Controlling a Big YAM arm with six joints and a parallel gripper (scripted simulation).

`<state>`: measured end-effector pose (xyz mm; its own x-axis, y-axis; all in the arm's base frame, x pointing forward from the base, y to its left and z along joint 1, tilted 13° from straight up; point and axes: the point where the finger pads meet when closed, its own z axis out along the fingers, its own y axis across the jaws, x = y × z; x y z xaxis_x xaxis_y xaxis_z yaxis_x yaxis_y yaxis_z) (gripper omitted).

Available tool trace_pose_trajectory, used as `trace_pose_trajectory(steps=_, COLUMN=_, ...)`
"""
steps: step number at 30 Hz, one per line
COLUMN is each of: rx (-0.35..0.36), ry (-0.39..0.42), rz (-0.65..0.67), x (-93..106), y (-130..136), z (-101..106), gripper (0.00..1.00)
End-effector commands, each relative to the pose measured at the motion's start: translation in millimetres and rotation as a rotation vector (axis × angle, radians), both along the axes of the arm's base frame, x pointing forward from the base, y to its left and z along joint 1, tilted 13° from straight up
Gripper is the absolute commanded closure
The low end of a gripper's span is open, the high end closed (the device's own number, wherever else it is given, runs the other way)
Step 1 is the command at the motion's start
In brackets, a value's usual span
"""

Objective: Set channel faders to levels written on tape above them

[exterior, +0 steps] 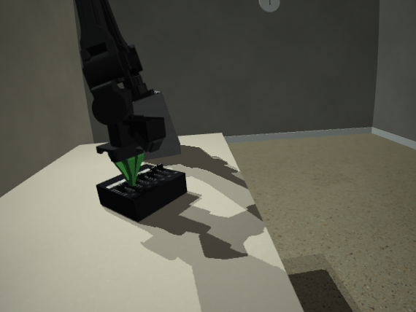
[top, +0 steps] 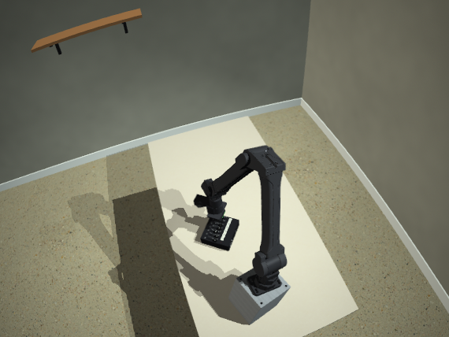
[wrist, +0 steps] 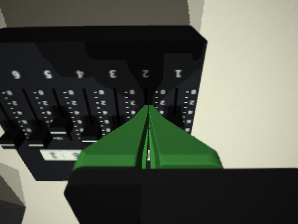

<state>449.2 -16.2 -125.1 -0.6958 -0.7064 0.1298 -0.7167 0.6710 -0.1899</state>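
Pincer (top: 223, 217) (exterior: 133, 185) (wrist: 148, 112): closed, nothing gripped | lighting desk (top: 232, 232) (exterior: 160, 197) (wrist: 115, 37): beneath tips | channel 2 slot (wrist: 146, 95): at tips | contact: cannot tell

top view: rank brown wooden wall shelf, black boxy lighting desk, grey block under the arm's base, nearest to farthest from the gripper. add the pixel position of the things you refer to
1. Lighting desk (top: 220, 233) (exterior: 160, 195) (wrist: 60, 57), just below it
2. Grey block (top: 252, 303) (exterior: 157, 113), at the arm's foot
3. Wall shelf (top: 88, 28), up on the wall
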Motion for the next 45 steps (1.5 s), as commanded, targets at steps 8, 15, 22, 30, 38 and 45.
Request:
trace_pose_trajectory(steps=8, rx=0.001, ry=-0.043, rz=0.005, x=5.0, y=-7.9, z=16.1, gripper=1.0)
trace_pose_trajectory(steps=15, rx=0.001, ry=-0.043, rz=0.008, x=3.5, y=-7.8, z=16.3, gripper=1.0)
trace_pose_trajectory(steps=22, rx=0.001, ry=-0.041, rz=0.007, x=1.8, y=-9.9, z=16.4, gripper=1.0)
trace_pose_trajectory(steps=30, rx=0.001, ry=-0.041, rz=0.007, x=1.3, y=-10.4, z=16.5, gripper=1.0)
trace_pose_trajectory(steps=38, rx=0.001, ry=-0.039, rz=0.006, x=0.6, y=-10.4, z=16.4, gripper=1.0)
trace_pose_trajectory(steps=45, rx=0.001, ry=-0.039, rz=0.006, x=0.6, y=-10.4, z=16.4, gripper=1.0)
